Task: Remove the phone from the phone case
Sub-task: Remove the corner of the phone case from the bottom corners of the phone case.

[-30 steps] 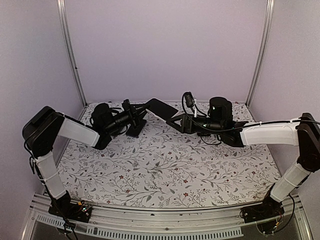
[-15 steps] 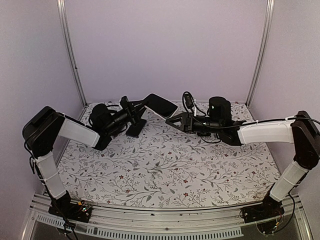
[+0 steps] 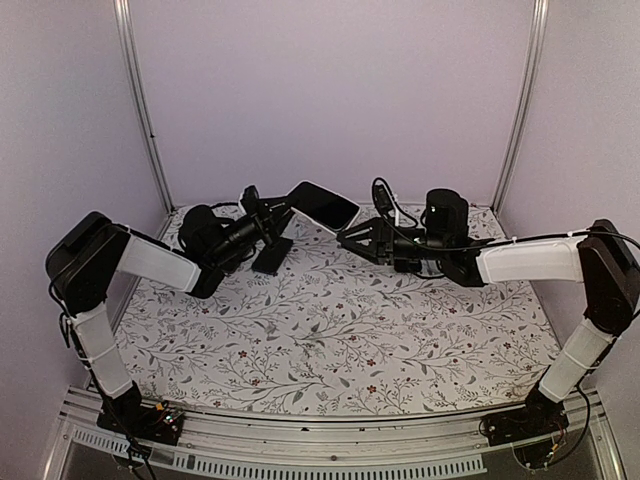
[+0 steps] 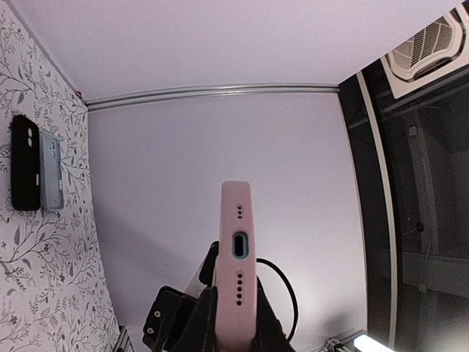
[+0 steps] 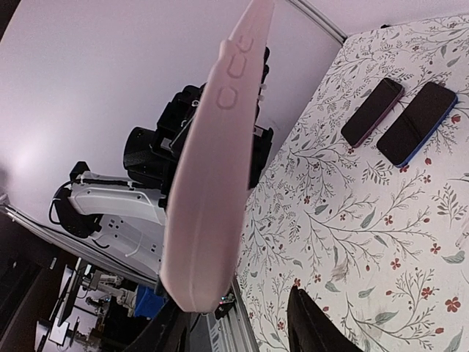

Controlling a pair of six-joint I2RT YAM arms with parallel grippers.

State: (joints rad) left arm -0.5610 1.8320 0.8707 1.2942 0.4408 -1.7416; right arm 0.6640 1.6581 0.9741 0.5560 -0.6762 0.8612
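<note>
The phone in its pink case (image 3: 323, 205) is held in the air at the back of the table, its dark screen facing up. My left gripper (image 3: 284, 213) is shut on its left end. In the left wrist view the case's pink edge with the charging port (image 4: 236, 249) stands upright between my fingers (image 4: 198, 326). My right gripper (image 3: 350, 237) is open just below the phone's right end. In the right wrist view the pink case (image 5: 216, 169) fills the middle and ends just above my left finger (image 5: 165, 334), with no grip on it.
A black item (image 3: 270, 256) lies on the floral mat under the left gripper. The left wrist view shows a black case (image 4: 26, 163) beside a grey-blue phone (image 4: 51, 170). The right wrist view shows a maroon phone (image 5: 372, 111) and a dark blue-edged phone (image 5: 418, 121).
My left gripper has lifted and tilted the phone up and to the right. My right gripper has stayed close under the phone's free end.
</note>
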